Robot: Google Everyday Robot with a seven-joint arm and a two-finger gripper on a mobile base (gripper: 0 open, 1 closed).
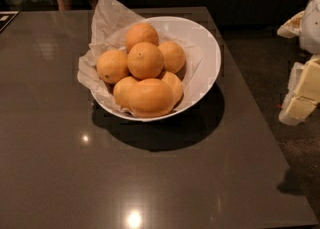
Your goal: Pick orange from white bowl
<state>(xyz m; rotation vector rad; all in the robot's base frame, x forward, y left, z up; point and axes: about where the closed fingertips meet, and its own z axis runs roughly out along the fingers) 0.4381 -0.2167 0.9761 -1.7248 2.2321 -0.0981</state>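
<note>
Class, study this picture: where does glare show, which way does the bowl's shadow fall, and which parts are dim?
Camera view: glare spots on the table near the bottom edge and left of the shadow; the bowl casts its shadow forward and right; the background is dim; the top orange is evenly lit; the pale tool sits at the right edge, beyond the table.

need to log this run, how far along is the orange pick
Done: nothing visible yet. The orange sits on top of the pile in the white bowl, untouched. In hand: nothing is held; the gripper is at the right edge of the view, past the table edge and well apart from the bowl. Left: reach over the bowl, grasp the orange and lift it out.
</note>
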